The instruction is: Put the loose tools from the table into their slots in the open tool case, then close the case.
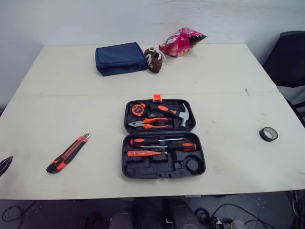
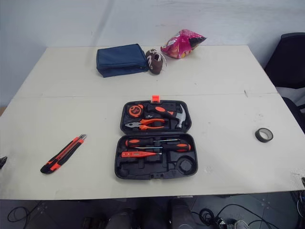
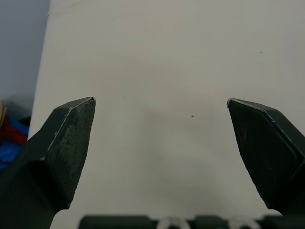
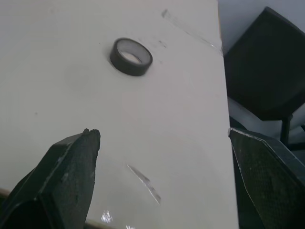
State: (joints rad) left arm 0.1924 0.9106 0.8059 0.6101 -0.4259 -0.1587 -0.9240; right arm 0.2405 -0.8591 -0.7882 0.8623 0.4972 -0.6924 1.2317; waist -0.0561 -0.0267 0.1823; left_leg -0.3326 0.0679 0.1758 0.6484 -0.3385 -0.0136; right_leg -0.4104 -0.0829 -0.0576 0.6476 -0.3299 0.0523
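Your loose utility knife (image 1: 68, 153) lies on the table (image 1: 228, 76), well left of the case. Its long axis runs diagonally, with the metal tip pointing away and right toward the case and the butt near-left. One black tape roll (image 1: 268, 134) lies flat, well right of the case.

One tool case (image 1: 143, 168) sits mid-table, open and flat, with the lid half on the far side and an orange latch on the far edge. The lid half holds one tape measure (image 1: 138, 109), one pliers (image 1: 150, 124) and one hammer (image 1: 176, 113). The near half holds two screwdrivers (image 1: 155, 141) and one orange tester (image 1: 143, 153), all lying left-right.

At the far edge you have one navy pouch (image 1: 120, 58), one brown laced object (image 1: 153, 59) and one pink snack bag (image 1: 181, 42).

The left gripper (image 3: 162, 102) is over bare table with its fingers spread wide. The right gripper (image 4: 164, 131) has its fingers spread wide too, with the tape roll ahead of it, apart.
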